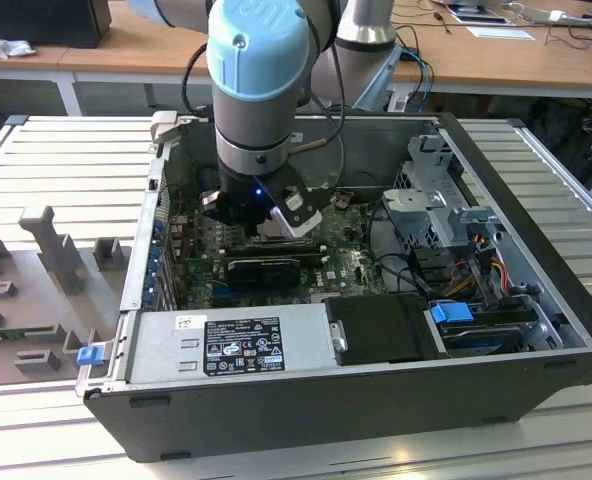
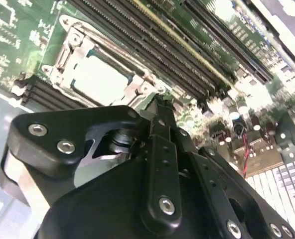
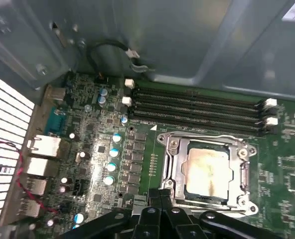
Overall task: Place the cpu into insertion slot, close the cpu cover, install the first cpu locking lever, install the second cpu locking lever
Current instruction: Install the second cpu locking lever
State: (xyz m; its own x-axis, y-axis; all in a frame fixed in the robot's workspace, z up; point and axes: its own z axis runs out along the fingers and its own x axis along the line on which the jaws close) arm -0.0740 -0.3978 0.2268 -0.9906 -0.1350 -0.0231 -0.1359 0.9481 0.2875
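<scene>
- Reaching down into the open computer case [image 1: 536,400], the arm [image 1: 261,80] is hanging over the far half of the motherboard [image 1: 351,270] in the exterior view, toward that view's left, with the gripper [image 1: 276,225] low among the components.
- Sitting at the case's near edge, a grey power supply [image 1: 231,345] is lying toward the exterior view's left, and a drive bay with blue tabs [image 1: 454,312] is filling the near corner on that view's right.
- Showing in both wrist views, the gripper's fingers [image 3: 157,199] are pressed together at the tips with nothing between them; the gripper [image 2: 160,107] is closed and empty.
- Lying flat in the insertion slot [image 3: 170,172], the cpu [image 3: 210,172] is showing its pale metal face through the window of the cpu cover [image 3: 180,169], which is folded down over it.
- Resting just beside the socket, the fingertips are sitting at the edge of the cpu cover's frame; whether they are touching it, I cannot tell.
- Running along the far side of the socket in the first wrist view, four long memory slots [image 3: 197,107] are lying parallel, near the case wall [image 3: 187,40].
- Standing toward the motherboard's rear edge, rows of capacitors [image 3: 112,152] and the port block [image 3: 43,147] are sitting well apart from the cpu [image 2: 100,79].
</scene>
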